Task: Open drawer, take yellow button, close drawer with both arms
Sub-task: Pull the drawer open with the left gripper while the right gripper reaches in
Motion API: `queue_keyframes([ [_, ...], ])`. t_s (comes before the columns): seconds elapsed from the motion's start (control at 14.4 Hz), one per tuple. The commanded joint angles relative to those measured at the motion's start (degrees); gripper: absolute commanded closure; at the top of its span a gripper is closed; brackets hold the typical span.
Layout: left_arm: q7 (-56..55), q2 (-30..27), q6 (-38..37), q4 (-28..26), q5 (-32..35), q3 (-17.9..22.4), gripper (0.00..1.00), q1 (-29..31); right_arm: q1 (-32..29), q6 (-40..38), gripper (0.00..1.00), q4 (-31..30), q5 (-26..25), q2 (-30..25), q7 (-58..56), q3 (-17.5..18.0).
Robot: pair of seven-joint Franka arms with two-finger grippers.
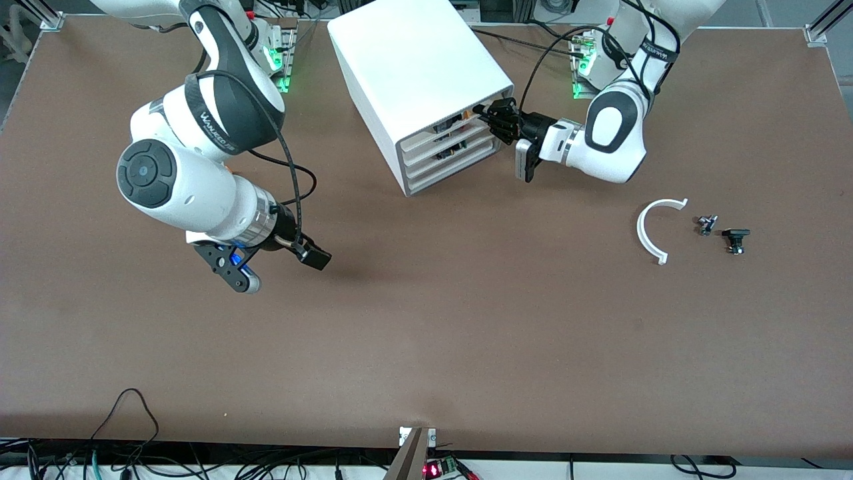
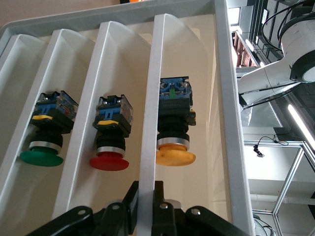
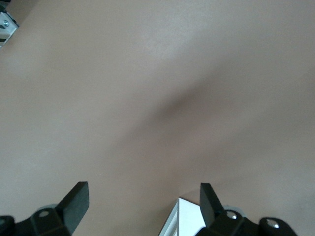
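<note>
The white cabinet (image 1: 413, 67) stands near the robots' bases, its four cream-fronted drawers facing the left arm's end. My left gripper (image 1: 490, 119) is at the uppermost drawer (image 1: 423, 135). In the left wrist view the left gripper (image 2: 146, 196) is shut on that drawer's front slat (image 2: 150, 98), one finger on each face. The button (image 2: 175, 156) with its orange-yellow cap lies in this drawer just past the slat. My right gripper (image 1: 233, 272) hangs open and empty over bare table toward the right arm's end; in the right wrist view the right gripper (image 3: 142, 196) shows table and a white corner of the cabinet between its fingers.
A red-capped button (image 2: 109, 162) and a green-capped one (image 2: 42, 158) lie in the two drawers below. A white curved half-ring (image 1: 656, 230) and two small black parts (image 1: 706, 225) (image 1: 736, 239) lie on the table toward the left arm's end.
</note>
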Motion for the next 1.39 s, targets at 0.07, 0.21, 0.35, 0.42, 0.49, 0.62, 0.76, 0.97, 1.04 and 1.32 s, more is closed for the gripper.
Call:
queue_keyframes([
  [0.07,1.21,0.17,-0.35,0.07,-1.05,-0.29,1.00,1.17,0.16,-1.28,0.00,3.78,1.08,0.78,0.99,0.24],
  [0.21,0.59,1.13,-0.35,1.91,-0.26,-0.11,1.00,3.36,1.65,-1.01,0.00,4.57,1.08,1.22,2.21,0.16],
  [0.35,0.51,5.07,-0.35,6.29,3.77,0.32,1.00,5.29,3.23,-0.92,0.00,6.93,1.08,2.79,5.89,0.16],
  [0.42,0.51,7.09,-0.44,8.67,5.88,0.32,1.00,6.78,4.11,-1.18,0.00,8.43,0.82,3.76,7.04,0.07],
  [0.49,0.51,8.68,-0.70,10.78,7.47,0.32,1.00,8.02,5.16,-1.01,0.00,9.48,0.82,4.64,8.62,-0.02],
  [0.62,0.33,10.27,-0.79,13.43,9.32,0.41,1.00,9.69,7.71,-0.49,0.00,11.16,0.64,6.13,13.18,-0.28],
  [0.76,-1.07,10.37,-0.79,15.63,11.25,0.85,1.00,10.92,10.08,-0.49,0.00,12.57,0.47,7.02,17.75,-0.46],
  [0.97,-5.81,10.37,-1.05,19.49,15.82,0.85,1.00,12.77,14.21,0.21,0.00,12.57,-0.58,7.28,24.95,-0.46],
  [1.04,-6.17,10.45,-1.31,19.68,16.18,0.76,1.00,12.69,15.53,0.57,0.00,12.74,-0.76,7.28,27.50,-0.46],
  [1.32,-6.17,12.48,-3.59,19.85,16.18,0.68,0.00,13.12,20.28,3.64,0.00,12.83,-0.94,7.81,36.56,-0.46],
])
